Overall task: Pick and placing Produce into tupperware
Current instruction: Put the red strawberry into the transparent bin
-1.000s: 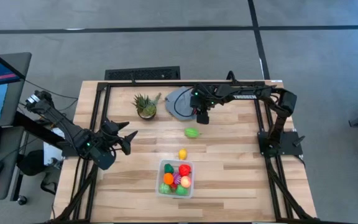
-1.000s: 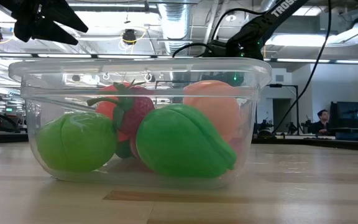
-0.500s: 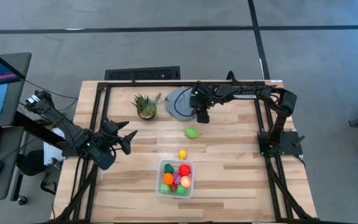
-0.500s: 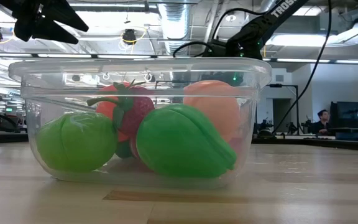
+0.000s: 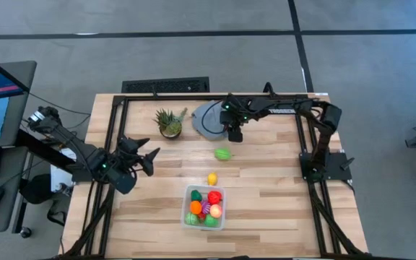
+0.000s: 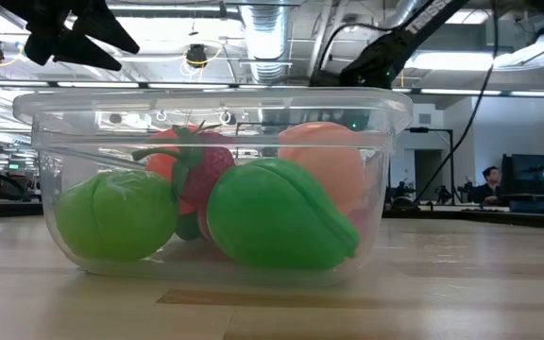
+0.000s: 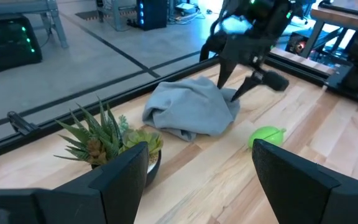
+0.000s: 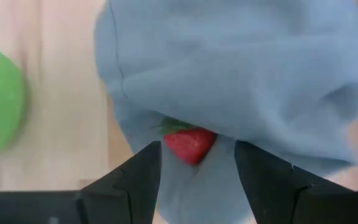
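The clear tupperware stands near the table's front edge and holds several toy fruits, with green ones against its near wall. A green produce piece and a small yellow one lie loose on the wood. A red strawberry peeks out from under the edge of the grey cloth. My right gripper hangs open over that edge, pointing down, with a finger on each side of the strawberry and above it. My left gripper is open in the air at the table's left, holding nothing. My right gripper has one fingertip at the grey cloth's edge. I cannot tell whether it touches the cloth.
A spiky green potted plant stands left of the cloth at the back. Bare wood lies between the loose produce and the left gripper. Black frame rails run along the table's edges.
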Tool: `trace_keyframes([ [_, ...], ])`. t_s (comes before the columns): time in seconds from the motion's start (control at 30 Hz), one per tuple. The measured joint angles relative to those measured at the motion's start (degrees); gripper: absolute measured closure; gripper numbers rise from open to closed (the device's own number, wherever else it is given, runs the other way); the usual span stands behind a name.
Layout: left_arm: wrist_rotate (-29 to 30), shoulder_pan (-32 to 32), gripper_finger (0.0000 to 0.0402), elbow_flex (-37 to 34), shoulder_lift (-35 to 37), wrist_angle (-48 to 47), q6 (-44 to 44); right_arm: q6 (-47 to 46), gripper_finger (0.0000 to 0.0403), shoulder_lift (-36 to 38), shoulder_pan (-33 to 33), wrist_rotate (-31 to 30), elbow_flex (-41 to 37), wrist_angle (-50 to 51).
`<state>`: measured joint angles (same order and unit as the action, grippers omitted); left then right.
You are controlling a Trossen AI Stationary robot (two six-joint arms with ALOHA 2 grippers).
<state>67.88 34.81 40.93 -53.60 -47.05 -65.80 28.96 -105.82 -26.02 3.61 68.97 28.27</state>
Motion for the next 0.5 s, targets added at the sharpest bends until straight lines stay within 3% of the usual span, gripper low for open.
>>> trace_keyframes([
  [0.3,-2.4,-0.2,0.0123,0.0,0.0,0.0,0.0,-0.5,0.0173,-9.4,2.5,-3.0,8.4,4.3],
  [0.5,-4.9,-0.2,0.0123,0.0,0.0,0.0,0.0,0.9,0.0173,-9.8,1.0,-2.1,12.8,5.5],
])
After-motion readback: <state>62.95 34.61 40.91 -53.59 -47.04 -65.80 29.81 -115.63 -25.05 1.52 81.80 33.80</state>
